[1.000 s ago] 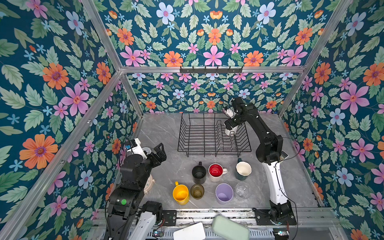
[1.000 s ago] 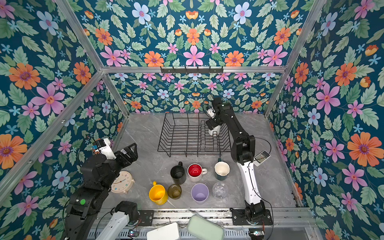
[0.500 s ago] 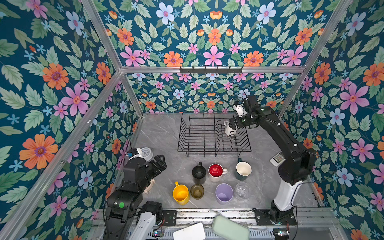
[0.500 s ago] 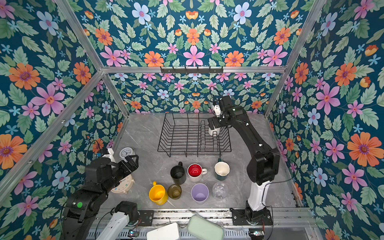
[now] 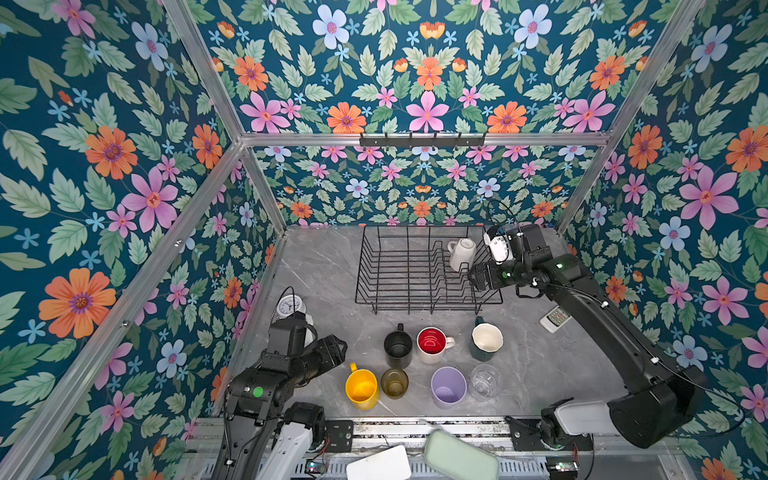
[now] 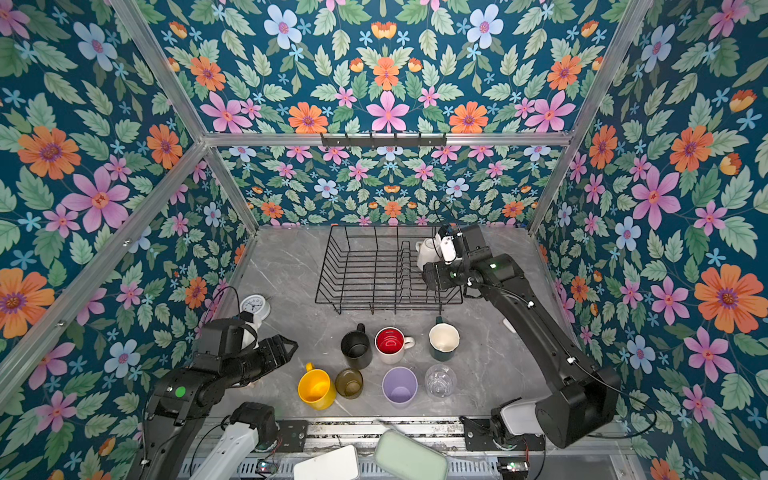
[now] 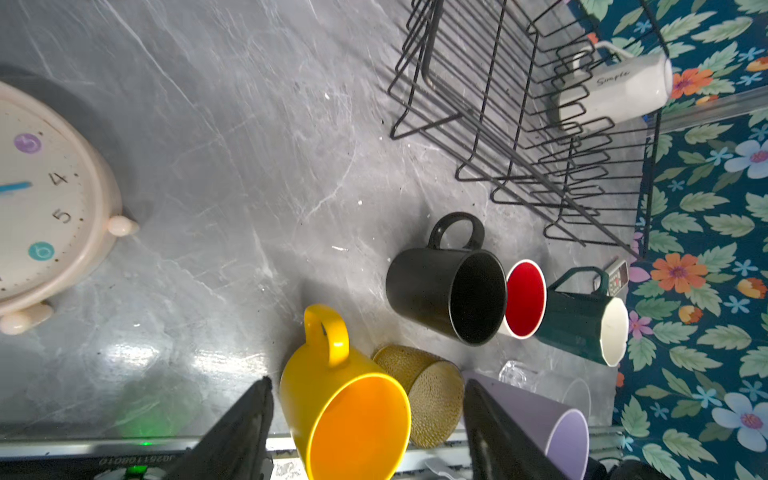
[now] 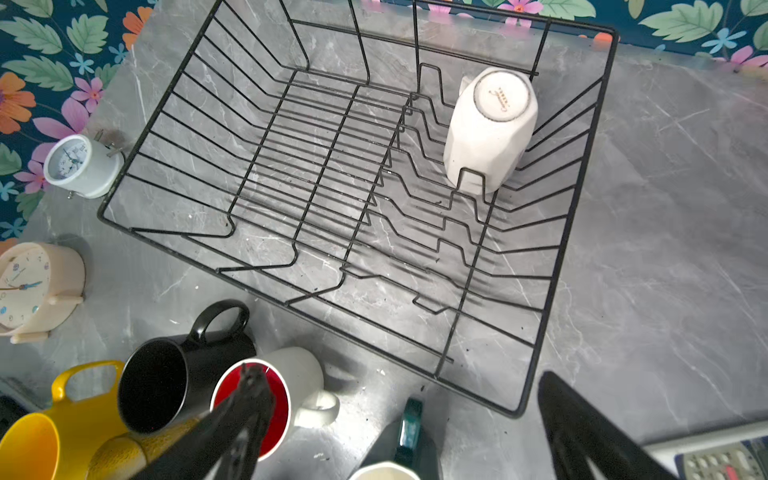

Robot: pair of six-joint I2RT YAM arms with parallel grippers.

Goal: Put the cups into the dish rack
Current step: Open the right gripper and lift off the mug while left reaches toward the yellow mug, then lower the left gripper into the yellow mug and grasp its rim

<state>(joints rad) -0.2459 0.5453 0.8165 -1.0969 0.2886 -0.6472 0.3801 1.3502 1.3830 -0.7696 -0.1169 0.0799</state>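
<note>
The black wire dish rack point(image 5: 361, 266) stands at the back, with a white mug point(image 5: 462, 253) upside down among its dividers point(image 8: 490, 133). In front stand a black mug point(image 5: 398, 347), a red-inside mug point(image 5: 432, 343) and a teal mug point(image 5: 486, 338). Nearer the front edge are a yellow mug point(image 5: 361, 388), an olive glass point(image 5: 394, 382), a lilac tumbler point(image 5: 448, 386) and a clear glass point(image 5: 484, 380). My right gripper point(image 5: 478, 276) hangs open and empty over the rack's right front corner. My left gripper point(image 5: 336, 347) is open and empty, just left of the yellow mug point(image 7: 345, 399).
A white clock point(image 5: 291, 306) stands by the left wall. A cream clock point(image 7: 41, 208) lies under my left arm. A small remote point(image 5: 555, 319) rests right of the rack. A white slab and a green slab point(image 5: 459, 457) sit on the front rail.
My right gripper has drawn back from the white mug, which stays in the rack. My left gripper has swung toward the yellow mug and its jaws have narrowed somewhat.
</note>
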